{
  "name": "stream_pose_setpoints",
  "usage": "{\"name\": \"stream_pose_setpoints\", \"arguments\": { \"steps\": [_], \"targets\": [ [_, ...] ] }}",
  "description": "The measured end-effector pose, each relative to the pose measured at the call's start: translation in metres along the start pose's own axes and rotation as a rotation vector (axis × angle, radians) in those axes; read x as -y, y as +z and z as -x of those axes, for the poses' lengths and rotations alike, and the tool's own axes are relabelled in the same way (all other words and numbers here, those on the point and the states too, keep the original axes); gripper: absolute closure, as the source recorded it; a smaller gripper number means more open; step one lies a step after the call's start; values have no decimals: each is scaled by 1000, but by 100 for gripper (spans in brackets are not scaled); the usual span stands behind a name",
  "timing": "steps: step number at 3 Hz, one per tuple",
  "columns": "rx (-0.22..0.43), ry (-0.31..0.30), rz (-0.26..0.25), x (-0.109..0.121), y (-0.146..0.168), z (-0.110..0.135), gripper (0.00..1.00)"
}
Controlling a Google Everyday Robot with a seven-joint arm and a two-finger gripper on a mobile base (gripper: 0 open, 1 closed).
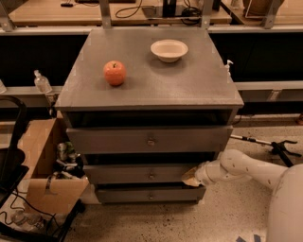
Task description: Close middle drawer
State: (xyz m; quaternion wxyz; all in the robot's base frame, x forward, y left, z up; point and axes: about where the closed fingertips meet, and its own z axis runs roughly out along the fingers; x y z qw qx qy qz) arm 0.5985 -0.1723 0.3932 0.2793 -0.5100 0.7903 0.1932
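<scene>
- We are looking down at a grey cabinet of three drawers (149, 156) that is standing on a speckled floor (142, 227).
- The middle drawer (128, 174) is sitting between the top drawer (118, 140) and the lowest drawer (123, 194). A dark gap is showing above its front, and its small round knob (151, 175) is facing us.
- The gripper (191, 176) is resting at the right end of the middle drawer's front and appears to be touching it. We cannot tell whether it is gripping anything.
- The white arm (236, 168) is reaching in low from the right, just above the floor.
- The top drawer is standing out further than the two below it.
- On the worktop (199, 85) an apple (115, 73) is sitting towards the left, and a pale bowl (169, 50) is sitting towards the back, well apart from it.
- A cardboard box (40, 156) is standing open to the left of the cabinet, with a clear bottle (42, 82) on a ledge behind it.
- A wooden bench (57, 14) with cables is running along the back of the room.
- A black stand (277, 145) is lying on the floor at the right.
</scene>
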Motion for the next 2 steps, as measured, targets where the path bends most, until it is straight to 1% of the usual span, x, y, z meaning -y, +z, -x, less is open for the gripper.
{"name": "stream_pose_setpoints", "arguments": {
  "steps": [1,2],
  "targets": [
    [23,-5,-4,20,4,9,100],
    [23,-5,-4,16,2,7,100]
  ]
}}
